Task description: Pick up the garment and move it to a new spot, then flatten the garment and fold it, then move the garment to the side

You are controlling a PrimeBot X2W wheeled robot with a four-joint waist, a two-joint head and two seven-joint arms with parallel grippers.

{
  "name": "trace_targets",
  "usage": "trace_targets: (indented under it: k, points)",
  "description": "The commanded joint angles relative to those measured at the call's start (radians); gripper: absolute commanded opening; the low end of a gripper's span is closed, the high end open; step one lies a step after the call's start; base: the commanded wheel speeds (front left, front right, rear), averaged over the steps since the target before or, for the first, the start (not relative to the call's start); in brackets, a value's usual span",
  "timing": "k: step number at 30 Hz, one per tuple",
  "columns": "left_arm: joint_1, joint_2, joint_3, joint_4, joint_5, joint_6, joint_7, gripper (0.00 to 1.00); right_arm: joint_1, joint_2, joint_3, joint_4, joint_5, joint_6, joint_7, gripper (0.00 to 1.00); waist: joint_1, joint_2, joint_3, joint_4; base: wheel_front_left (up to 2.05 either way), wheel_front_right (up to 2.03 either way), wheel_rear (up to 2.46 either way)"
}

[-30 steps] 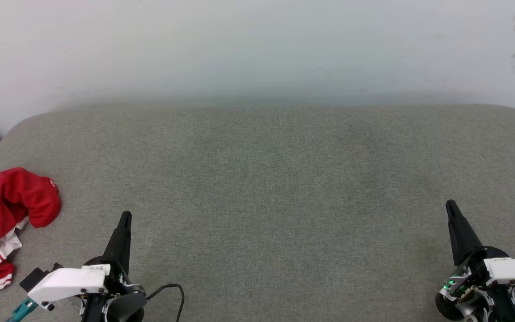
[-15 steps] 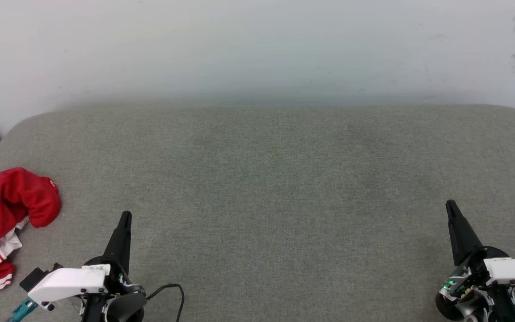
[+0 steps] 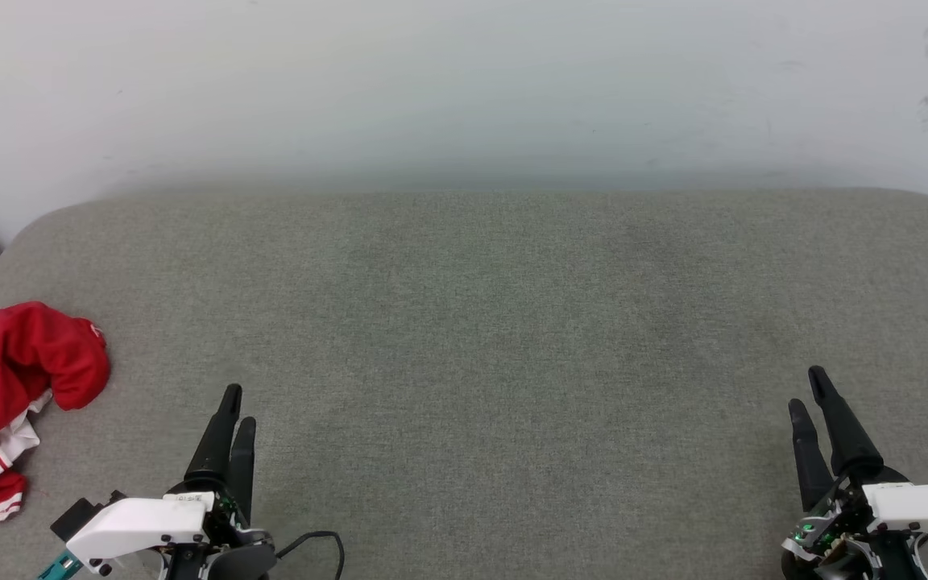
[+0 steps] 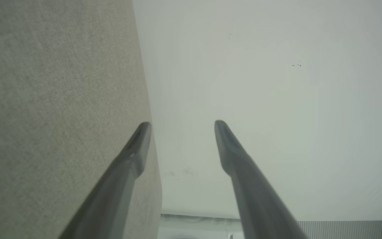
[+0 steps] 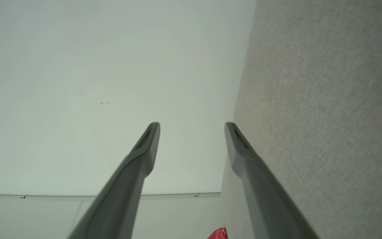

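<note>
Left end effector (image 3: 239, 405) and right end effector (image 3: 805, 387) both released, empty; red garment (image 3: 13, 370) crumpled beside the left

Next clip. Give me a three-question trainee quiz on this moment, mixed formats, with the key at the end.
1. True or false: the left pincer is holding the garment.
2. Multiple choice: where does the garment lie on the grey cushion? A) at its centre B) at its left edge C) beside the right pincer
3. Fill in: the jaws of both pincers stand ____.
Key: 1 false; 2 B; 3 open.
</note>
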Motion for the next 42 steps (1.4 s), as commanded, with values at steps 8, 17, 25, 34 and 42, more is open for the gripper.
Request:
trace_targets:
  k: [8, 17, 25, 34, 42]
  points:
    - [-0.018, 0.002, -0.042, -0.056, 0.030, 0.000, -0.045, 1.00, 0.000, -0.001, 0.029, -0.051, -0.039, 0.000, -0.046, 1.00, 0.0000, 0.0000, 0.000, 0.001, 0.00, 0.00, 0.00]
    - [-0.015, 0.002, -0.056, -0.107, 0.140, 0.000, -0.085, 1.00, 0.009, -0.005, 0.043, -0.089, -0.152, 0.000, -0.087, 1.00, 0.0000, 0.0000, -0.002, 0.005, 0.00, 0.00, 0.00]
    - [-0.013, 0.002, -0.070, -0.139, 0.346, 0.000, -0.118, 1.00, 0.017, -0.025, 0.058, -0.129, -0.392, 0.000, -0.119, 1.00, 0.0000, 0.0000, -0.005, 0.009, 0.00, 0.00, 0.00]
    - [-0.013, 0.003, -0.089, -0.155, 0.580, 0.003, -0.151, 1.00, 0.026, -0.024, 0.070, -0.159, -0.670, 0.000, -0.152, 1.00, 0.0000, 0.0000, -0.006, 0.011, 0.00, 0.00, 0.00]
    - [-0.009, 0.003, -0.111, -0.152, 0.762, 0.008, -0.178, 1.00, 0.033, -0.013, 0.069, -0.179, -0.843, 0.000, -0.156, 1.00, 0.0000, 0.0000, -0.007, 0.013, 0.00, 0.00, 0.00]
